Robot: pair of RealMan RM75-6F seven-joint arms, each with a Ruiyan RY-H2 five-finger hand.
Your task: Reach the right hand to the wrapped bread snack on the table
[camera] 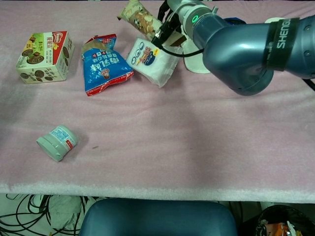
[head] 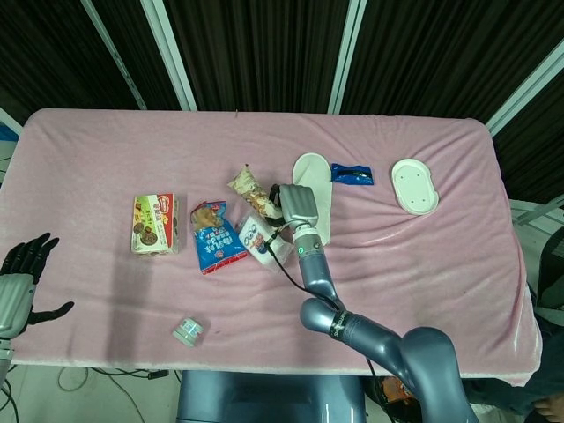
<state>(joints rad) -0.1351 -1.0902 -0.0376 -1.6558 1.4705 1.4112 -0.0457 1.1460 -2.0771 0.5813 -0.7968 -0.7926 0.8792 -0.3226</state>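
The wrapped bread snack (head: 248, 186) is a brown printed packet lying slanted at mid-table, also visible at the top of the chest view (camera: 138, 14). My right hand (head: 290, 204) is at the snack's right end, its dark fingertips (head: 274, 199) bent down onto the wrapper. In the chest view only the wrist and part of the right hand (camera: 173, 14) show, so whether the fingers grip the packet is hidden. My left hand (head: 21, 280) hangs open over the table's left side, holding nothing.
A white pack (head: 259, 236) and a blue snack bag (head: 214, 243) lie just in front of the bread snack. Left of them is a cookie box (head: 155, 224). A small jar (head: 188, 331) lies near the front edge. Two white oval dishes (head: 315, 181) (head: 414, 185) and a dark blue wrapper (head: 352, 175) are to the right.
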